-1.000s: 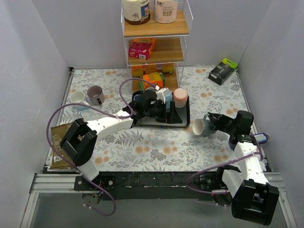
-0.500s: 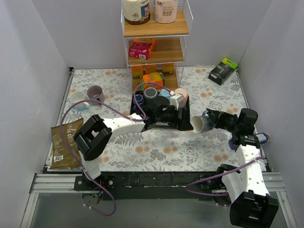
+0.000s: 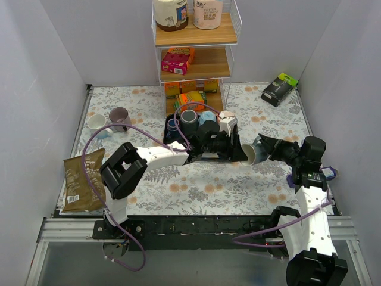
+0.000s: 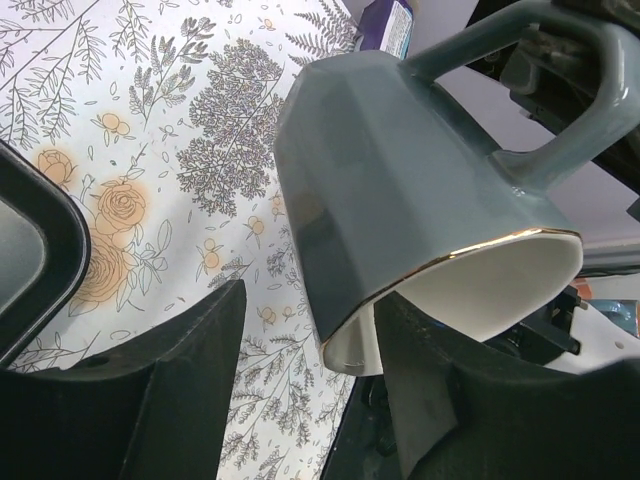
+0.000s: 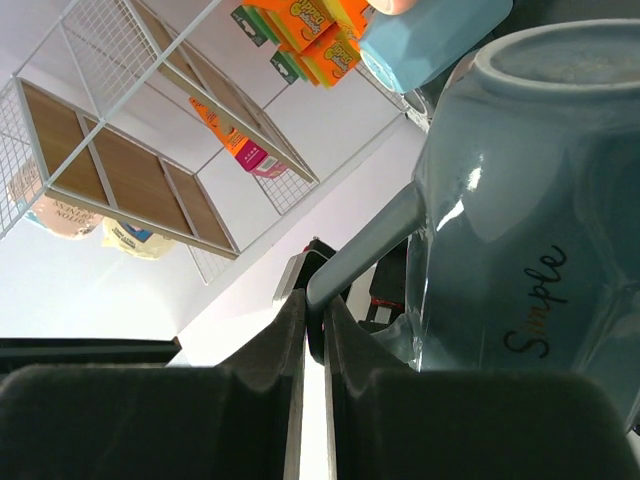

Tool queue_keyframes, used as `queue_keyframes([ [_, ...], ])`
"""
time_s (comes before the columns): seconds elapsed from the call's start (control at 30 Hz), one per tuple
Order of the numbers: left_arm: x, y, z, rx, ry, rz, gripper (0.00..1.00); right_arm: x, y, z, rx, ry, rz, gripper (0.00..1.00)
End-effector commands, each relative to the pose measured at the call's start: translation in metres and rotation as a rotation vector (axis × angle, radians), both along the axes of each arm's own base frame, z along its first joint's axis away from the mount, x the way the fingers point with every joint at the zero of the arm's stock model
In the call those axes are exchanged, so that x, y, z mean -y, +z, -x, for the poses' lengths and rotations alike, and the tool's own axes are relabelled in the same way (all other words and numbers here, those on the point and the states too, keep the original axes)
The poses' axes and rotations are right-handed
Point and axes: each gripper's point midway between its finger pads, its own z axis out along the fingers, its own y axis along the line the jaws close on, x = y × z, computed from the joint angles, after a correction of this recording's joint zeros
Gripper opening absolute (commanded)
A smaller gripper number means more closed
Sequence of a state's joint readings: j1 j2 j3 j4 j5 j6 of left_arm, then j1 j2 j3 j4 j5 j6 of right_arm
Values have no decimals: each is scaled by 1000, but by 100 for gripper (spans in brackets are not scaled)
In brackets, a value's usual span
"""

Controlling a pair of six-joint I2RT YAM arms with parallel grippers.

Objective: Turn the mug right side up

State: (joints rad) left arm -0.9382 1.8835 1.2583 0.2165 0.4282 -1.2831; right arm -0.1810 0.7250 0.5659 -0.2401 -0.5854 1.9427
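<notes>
The grey-blue mug with a white inside and gold rim hangs in the air right of the tray, tipped on its side, mouth toward the left. My right gripper is shut on its handle; in the right wrist view the fingers pinch the handle beside the mug body. My left gripper is open at the mug's mouth. In the left wrist view the mug has its rim wall between the two fingers, one finger inside the mouth and one outside.
A black tray with several cups lies under my left arm. A wire shelf of boxes stands behind it. Two mugs sit at far left, a brown bag at near left, and a black box at far right.
My left arm swung right from the tray to the mug's mouth. My right gripper carried the mug a little left and up toward it.
</notes>
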Motion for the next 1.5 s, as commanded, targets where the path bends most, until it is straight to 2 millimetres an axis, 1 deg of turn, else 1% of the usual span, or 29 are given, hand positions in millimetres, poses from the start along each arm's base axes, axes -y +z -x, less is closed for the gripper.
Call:
queue_keyframes([
  [0.0, 2, 21, -7, 37, 30, 41, 52, -6, 32, 4, 100, 30, -27, 1],
  [0.03, 1, 21, -7, 40, 33, 43, 51, -6, 33, 5, 105, 31, -25, 1],
  [0.17, 5, 23, -8, 40, 21, 39, 33, -6, 34, 5, 107, 30, -22, 1],
  [0.2, 5, 22, -8, 39, 20, 35, 21, -6, 34, 6, 110, 33, -17, 1],
  [0.27, 5, 23, -11, 40, 33, 21, 5, -7, 29, 7, 100, 38, -12, 1],
  [0.3, 5, 22, -13, 44, 39, 9, 0, -7, 28, 7, 113, 43, 9, 1],
  [0.37, 1, 19, -16, 40, 61, -26, 0, -8, 20, 8, 96, 60, 41, 1],
  [0.4, 1, 21, -19, 53, 72, -35, 0, -8, 8, 12, 70, 74, 87, 1],
  [0.47, -5, 16, -23, 42, 101, -90, 0, -9, -5, 12, 47, 104, 124, 4],
  [0.5, -4, 23, -27, 65, 111, -93, 0, -10, -15, 16, 43, 138, 170, 8],
  [0.53, -12, 13, -25, 41, 113, -154, 0, -10, -22, 17, 29, 155, 193, 24],
  [0.63, -24, 5, -28, 53, 128, -256, 0, -9, -44, 22, -6, 205, 284, 62],
  [0.7, -33, -3, -30, 53, 147, -321, 0, -6, -53, 22, 6, 230, 357, 71],
  [0.77, -47, -14, -24, 36, 143, -405, 0, -6, -63, 28, 9, 287, 424, 82],
  [0.83, -64, -22, -18, 20, 144, -480, 0, -5, -69, 33, 7, 332, 479, 86],
  [0.87, -70, -24, -17, 25, 144, -503, 0, -4, -77, 40, 11, 387, 532, 86],
  [0.93, -86, -26, -13, 27, 154, -567, 0, -2, -73, 37, 77, 430, 614, 84],
  [1.0, -96, -28, -12, 41, 148, -613, 0, 3, -66, 32, 198, 514, 768, 81],
  [1.03, -104, -30, -9, 40, 146, -649, 0, 6, -44, 24, 278, 529, 847, 78],
  [1.07, -106, -29, -8, 48, 138, -663, 0, 10, -40, 22, 354, 597, 963, 77],
  [1.13, -117, -33, -7, 59, 128, -718, 0, 11, -24, 15, 455, 643, 1099, 77],
  [1.2, -120, -29, -8, 86, 106, -739, 0, 1, 5, 8, 639, 683, 1245, 77],
  [1.23, -124, -30, -6, 86, 101, -763, 0, -3, 11, 7, 686, 690, 1281, 78],
  [1.27, -125, -29, -5, 90, 96, -774, 0, -16, 15, 9, 756, 724, 1310, 78],
  [1.3, -127, -27, -5, 98, 83, -785, 0, -23, 17, 10, 800, 744, 1327, 78],
  [1.33, -131, -25, -8, 115, 101, -802, 0, -36, 18, 11, 857, 774, 1331, 79],
  [1.4, -136, -23, -8, 122, 105, -825, 0, -49, 12, 15, 908, 842, 1332, 79],
  [1.43, -136, -21, -9, 134, 94, -826, 0, -63, 6, 21, 942, 901, 1321, 79],
  [1.47, -137, -19, -8, 134, 90, -829, 0, -69, 2, 24, 967, 942, 1336, 79],
])
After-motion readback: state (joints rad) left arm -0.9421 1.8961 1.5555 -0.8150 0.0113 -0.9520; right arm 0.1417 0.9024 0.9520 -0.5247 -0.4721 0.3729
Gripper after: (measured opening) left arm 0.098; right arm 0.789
